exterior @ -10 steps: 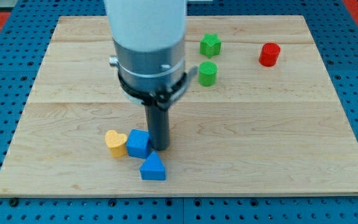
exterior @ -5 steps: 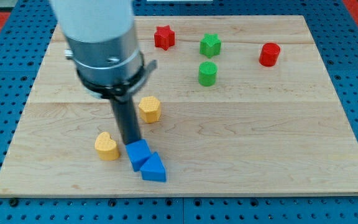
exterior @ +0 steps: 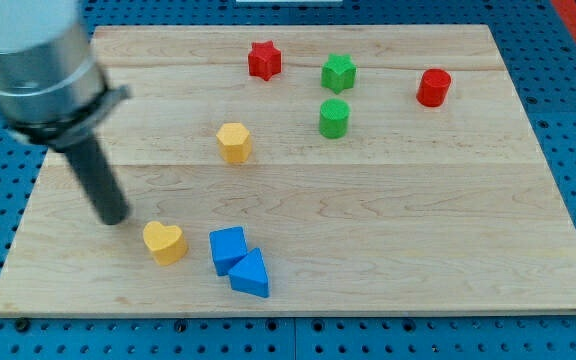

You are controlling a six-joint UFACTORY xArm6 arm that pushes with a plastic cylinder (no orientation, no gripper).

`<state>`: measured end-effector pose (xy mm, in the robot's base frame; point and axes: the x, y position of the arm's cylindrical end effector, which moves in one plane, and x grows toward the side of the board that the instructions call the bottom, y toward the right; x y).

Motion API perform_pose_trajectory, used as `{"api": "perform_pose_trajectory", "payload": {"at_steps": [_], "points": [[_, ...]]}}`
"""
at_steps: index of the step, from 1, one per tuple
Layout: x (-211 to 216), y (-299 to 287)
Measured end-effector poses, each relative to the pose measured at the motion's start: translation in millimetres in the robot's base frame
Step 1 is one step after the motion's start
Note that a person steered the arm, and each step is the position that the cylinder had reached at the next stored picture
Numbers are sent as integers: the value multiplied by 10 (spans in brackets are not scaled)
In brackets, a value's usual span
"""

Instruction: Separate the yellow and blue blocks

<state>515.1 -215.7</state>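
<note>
A yellow heart block (exterior: 165, 242) lies near the view's bottom left. A blue cube (exterior: 228, 248) sits just to its right with a small gap between them. A blue triangular block (exterior: 250, 275) touches the cube at its lower right. A yellow hexagonal block (exterior: 234, 142) sits alone near the board's middle. My tip (exterior: 114, 217) rests on the board a little up and left of the yellow heart, not touching it.
A red star block (exterior: 263, 59), a green star-like block (exterior: 338, 72), a green cylinder (exterior: 335, 118) and a red cylinder (exterior: 433, 87) sit near the view's top. The wooden board (exterior: 418, 250) ends at a blue pegboard on all sides.
My tip moved left from beside the blue cube to the left of the yellow heart. The yellow heart shifted left, away from the blue cube. The yellow hexagon moved slightly up.
</note>
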Motion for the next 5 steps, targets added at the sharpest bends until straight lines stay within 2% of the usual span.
{"api": "perform_pose_trajectory", "payload": {"at_steps": [1, 2, 4, 5], "points": [[520, -173], [969, 238], [284, 1174], [-25, 1453]]}}
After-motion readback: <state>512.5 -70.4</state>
